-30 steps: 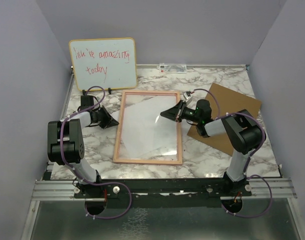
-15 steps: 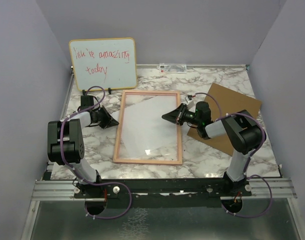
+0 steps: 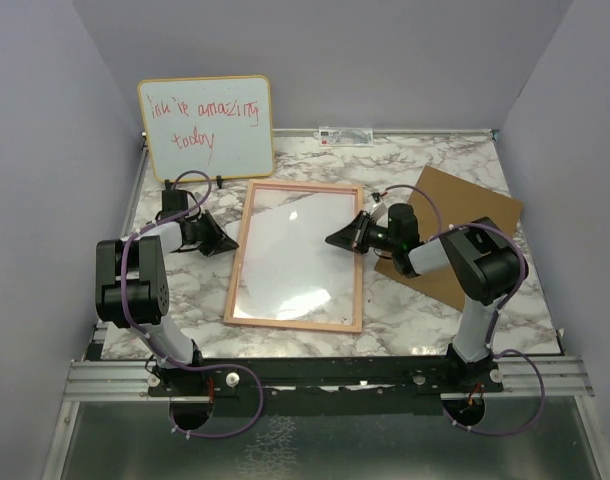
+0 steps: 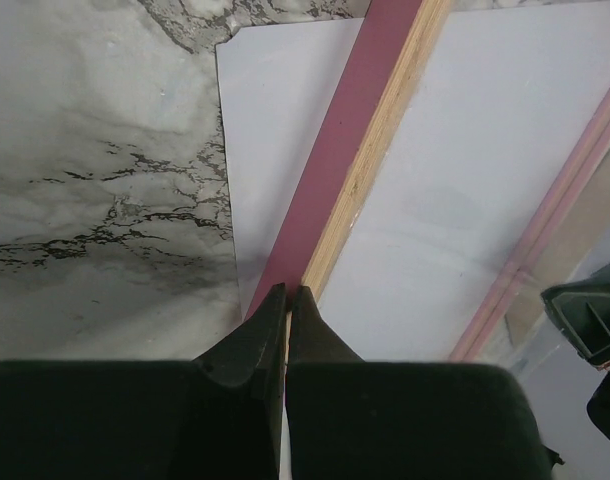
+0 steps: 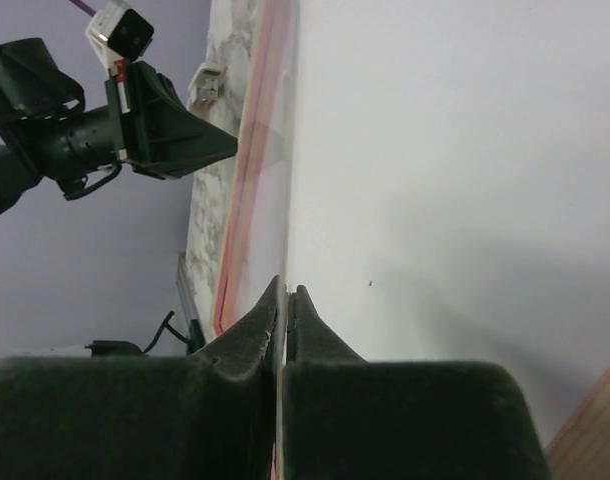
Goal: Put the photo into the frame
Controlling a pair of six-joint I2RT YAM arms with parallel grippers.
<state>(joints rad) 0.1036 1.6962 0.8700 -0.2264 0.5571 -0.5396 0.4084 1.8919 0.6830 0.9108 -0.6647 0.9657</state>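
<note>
The photo (image 3: 290,255) looks thin and bendy, so the right claw (image 3: 331,240) pinches its edge, and the left claw (image 3: 234,247) is pressed together at the photo's corner.

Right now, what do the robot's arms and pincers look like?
The left arm and right arm have chunky black joints, pale grey tubes and looping purple cables. The left pincer and right pincer are black wedges tapering to a narrow split tip.
</note>
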